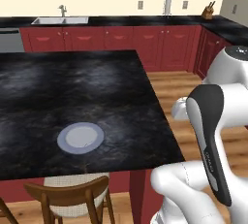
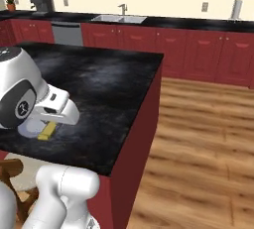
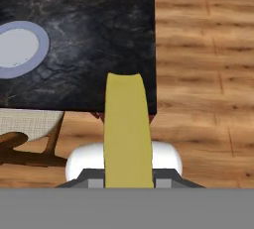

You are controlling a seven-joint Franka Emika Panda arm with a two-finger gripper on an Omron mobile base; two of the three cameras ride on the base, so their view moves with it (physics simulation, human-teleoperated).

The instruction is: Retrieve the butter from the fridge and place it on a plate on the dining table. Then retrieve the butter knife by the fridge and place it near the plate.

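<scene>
The butter [image 3: 126, 134], a yellow stick, runs up the middle of the hand view, and my gripper [image 2: 50, 125] is shut on it. The butter [image 2: 47, 132] hangs above the near part of the dining table [image 1: 97, 87]. The plate [image 1: 80, 137], white with a grey-lavender rim, lies empty on the black top near the front edge. Seen from the hand, the plate [image 3: 17, 49] sits to the upper left of the butter, apart from it. My arm partly hides the plate [image 2: 29, 130] in the right base view. The fridge and the butter knife are out of view.
A wooden chair [image 1: 68, 196] with a woven seat stands at the table's near side, below the plate. Red-cabinet wall counters with a sink [image 1: 60, 21] run along the back. Open wood floor [image 2: 198, 148] lies to the right of the table.
</scene>
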